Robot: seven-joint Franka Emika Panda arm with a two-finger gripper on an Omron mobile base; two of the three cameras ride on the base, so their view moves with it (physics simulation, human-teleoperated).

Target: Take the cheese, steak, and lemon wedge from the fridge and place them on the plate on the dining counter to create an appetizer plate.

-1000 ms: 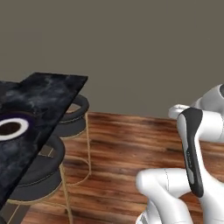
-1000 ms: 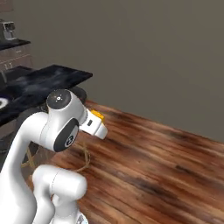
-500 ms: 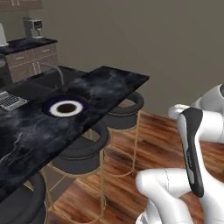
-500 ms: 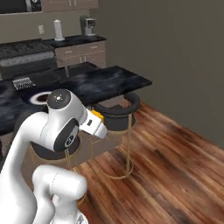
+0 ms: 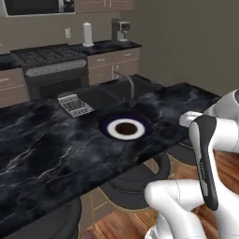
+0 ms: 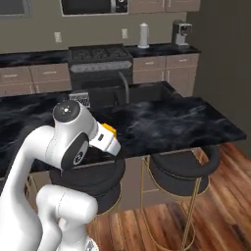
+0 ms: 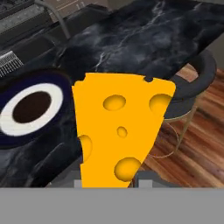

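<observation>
The cheese (image 7: 120, 131) blocked the gripper's fingertips in the hand view, and its bottom was hidden by the gripper body. The plate (image 7: 26, 109) was cut by the left edge there, too.

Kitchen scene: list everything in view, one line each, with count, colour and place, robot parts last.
cheese: one, orange-yellow with holes, held in the gripper
plate: one, navy rim, white ring, dark centre, bare on the dining counter
dining counter: one, black marble, white veining
wire rack: one, metal, on the counter beyond the plate
faucet: one, grey, by the sink
stools: several, dark seats, gold legs, under the counter edge
stove: one, black, back wall
coffee machine: one, back counter
gripper: one, closed on the cheese
</observation>
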